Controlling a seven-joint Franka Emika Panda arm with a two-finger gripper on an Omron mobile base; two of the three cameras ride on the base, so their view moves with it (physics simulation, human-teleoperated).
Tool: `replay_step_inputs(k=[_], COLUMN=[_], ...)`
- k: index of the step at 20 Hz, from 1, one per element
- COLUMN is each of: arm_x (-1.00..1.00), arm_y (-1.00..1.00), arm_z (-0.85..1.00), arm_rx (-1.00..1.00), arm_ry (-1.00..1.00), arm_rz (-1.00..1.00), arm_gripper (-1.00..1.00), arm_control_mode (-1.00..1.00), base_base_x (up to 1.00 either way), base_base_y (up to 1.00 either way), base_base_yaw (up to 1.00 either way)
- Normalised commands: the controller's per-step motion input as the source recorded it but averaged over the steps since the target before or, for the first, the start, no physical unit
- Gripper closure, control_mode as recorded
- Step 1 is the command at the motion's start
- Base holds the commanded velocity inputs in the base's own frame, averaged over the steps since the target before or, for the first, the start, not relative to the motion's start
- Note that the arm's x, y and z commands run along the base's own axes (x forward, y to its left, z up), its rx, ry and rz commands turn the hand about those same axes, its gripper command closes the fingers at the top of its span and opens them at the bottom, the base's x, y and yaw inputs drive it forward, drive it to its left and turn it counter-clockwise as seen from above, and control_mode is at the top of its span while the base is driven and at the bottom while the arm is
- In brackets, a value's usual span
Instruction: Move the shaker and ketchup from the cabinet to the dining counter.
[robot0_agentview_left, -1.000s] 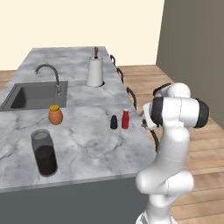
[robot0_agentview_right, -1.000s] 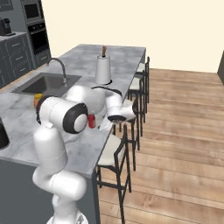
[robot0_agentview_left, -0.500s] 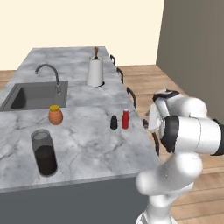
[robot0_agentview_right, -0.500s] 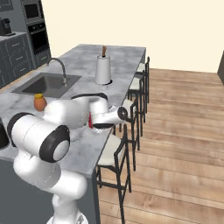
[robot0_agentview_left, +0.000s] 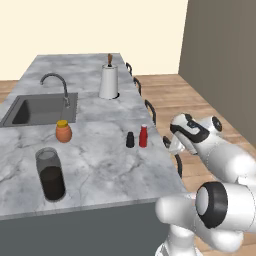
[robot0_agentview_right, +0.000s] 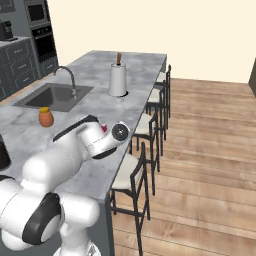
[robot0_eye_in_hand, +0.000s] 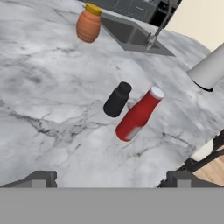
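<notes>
While gripper (robot0_eye_in_hand: 109, 177) gapes | shaker (robot0_eye_in_hand: 117, 100) apparently beside ketchup (robot0_eye_in_hand: 138, 114) | dining counter (robot0_eye_in_hand: 48, 118)

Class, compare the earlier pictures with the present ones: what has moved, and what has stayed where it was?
The arm has moved at the dining counter's stool side, keeping the end effector near the bottles; it is open and holds nothing. The shaker and ketchup stand side by side as before, and the orange jar and paper towel roll have not moved.
</notes>
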Motion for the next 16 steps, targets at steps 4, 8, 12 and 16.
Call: replay_step_inputs(k=[4,8,12,16], arm_x=[-0.44,-0.43,-0.45,-0.55], arm_y=[0.11,0.1,0.09,0.07], arm_z=[0.44,0.45,0.45,0.39], arm_rx=[0.0,0.0,0.0,0.0], arm_ry=[0.07,0.07,0.09,0.04], arm_rz=[-0.16,-0.13,-0.15,-0.21], arm_gripper=[-1.0,-1.0,-1.0,-1.0], arm_control_mode=[-1.0,-1.0,-1.0,-1.0], base_base_x=[0.0,0.0,0.0,0.0], base_base_y=[0.0,0.0,0.0,0.0], base_base_yaw=[0.0,0.0,0.0,0.0])
